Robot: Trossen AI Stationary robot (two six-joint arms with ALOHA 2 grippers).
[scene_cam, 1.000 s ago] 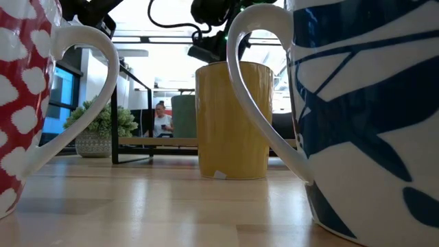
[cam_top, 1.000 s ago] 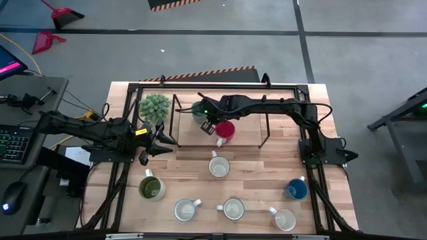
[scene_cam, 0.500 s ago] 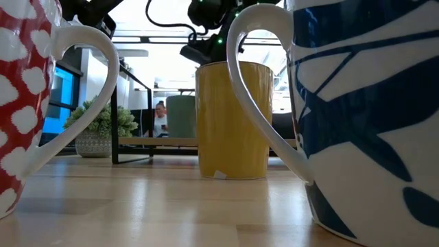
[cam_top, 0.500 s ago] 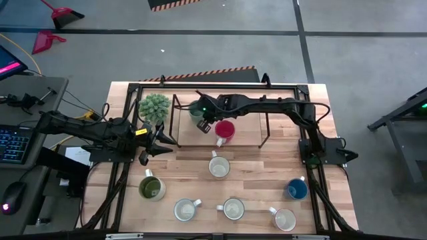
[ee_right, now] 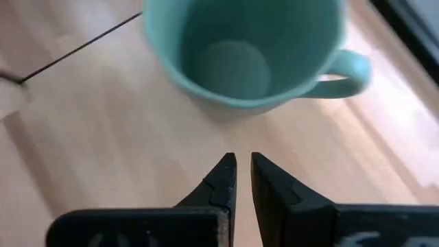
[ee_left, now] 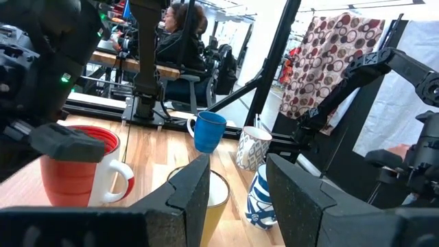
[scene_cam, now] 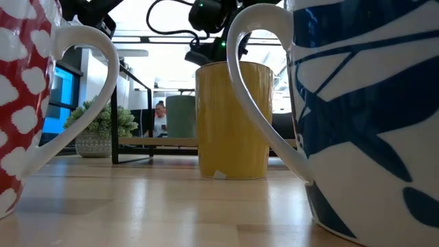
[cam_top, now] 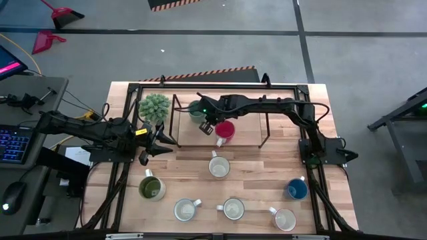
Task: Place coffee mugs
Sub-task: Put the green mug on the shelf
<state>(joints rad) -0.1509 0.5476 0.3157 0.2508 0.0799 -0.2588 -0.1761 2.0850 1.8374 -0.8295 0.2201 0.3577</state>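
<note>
Front row, nearest the table's front edge: three white mugs (cam_top: 185, 210) (cam_top: 233, 209) (cam_top: 285, 219) stand upright in a line. Just behind them, the olive-green mug (cam_top: 151, 188) stands at the left and the blue mug (cam_top: 296, 189) at the right. A further cream mug (cam_top: 219, 167) stands at mid-table.

The left gripper (cam_top: 161, 143) waits at the table's left side, beside the black frame (cam_top: 175, 120); its fingers (ee_left: 188, 199) are spread, holding nothing.

Farther back, on the raised shelf (cam_top: 243, 137) inside the frame, the red mug (cam_top: 225, 131) stands upright. The right gripper (cam_top: 205, 127) hovers just left of it, fingers (ee_right: 223, 180) almost pressed together with a narrow gap, empty. The teal-green mug (ee_right: 247, 51) stands upright just beyond the fingertips, not touching them. The potted plant (cam_top: 154, 107) stands at the far left corner.
</note>
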